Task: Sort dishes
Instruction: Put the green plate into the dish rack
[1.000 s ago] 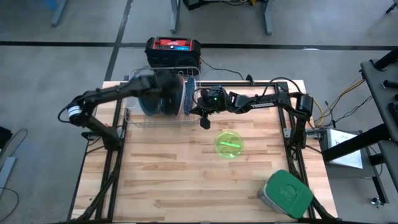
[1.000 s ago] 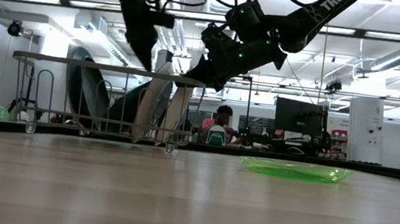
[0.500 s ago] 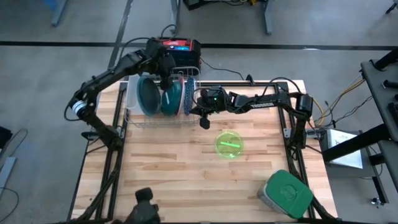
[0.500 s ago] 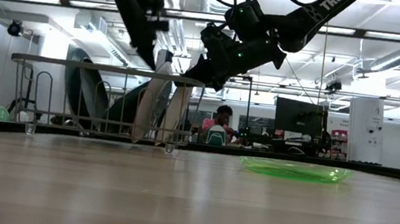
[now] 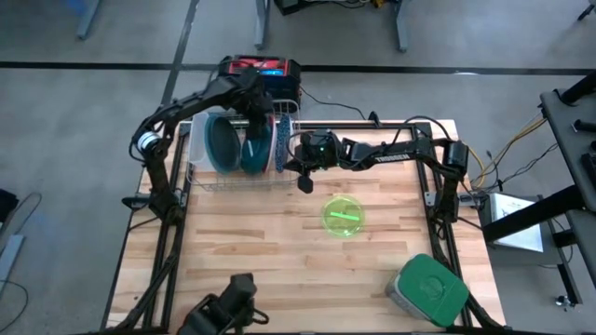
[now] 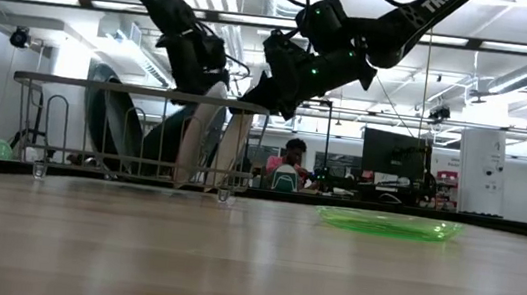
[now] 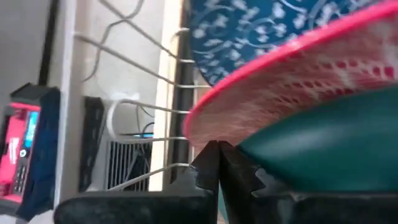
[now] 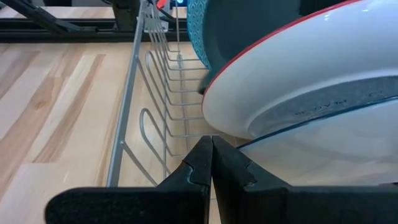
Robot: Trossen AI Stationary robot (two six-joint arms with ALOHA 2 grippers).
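Note:
Several dishes stand on edge in the wire rack [image 5: 198, 177] at the far left: a dark teal bowl [image 5: 222, 144], a second teal bowl [image 5: 257, 149], a red-rimmed plate [image 7: 298, 87] and a blue patterned plate [image 7: 261, 31]. A lime green plate [image 5: 343, 216] lies flat on the table. My left gripper [image 7: 217, 148] is shut, its tips in the wedge between the red-rimmed plate and a teal bowl [image 7: 323, 149]. My right gripper [image 8: 210, 143] is shut at the rack's right end, just under a white red-rimmed plate [image 8: 298, 81]. My left gripper comes slanting down from the far side, its shut tips at the meeting of the red plate's rim [image 7: 205, 127] and the teal bowl; I cannot tell whether they touch either. My right gripper's shut tips stand at the white plate's lower rim [image 8: 217, 127]; whether they touch, I cannot tell.
A square grey container with a green lid [image 5: 428, 288] sits at the near right corner. A red and black box [image 5: 261, 74] stands beyond the far edge. A dark shape [image 5: 228, 312] shows at the near edge. Bare wood lies between rack and container.
My left gripper has swung from over the rack's middle toward the table's far edge and down, tipping steeper, and now stands among the upright dishes at the rack's far right. The dishes have not visibly shifted. A dark shape has come into view at the near edge.

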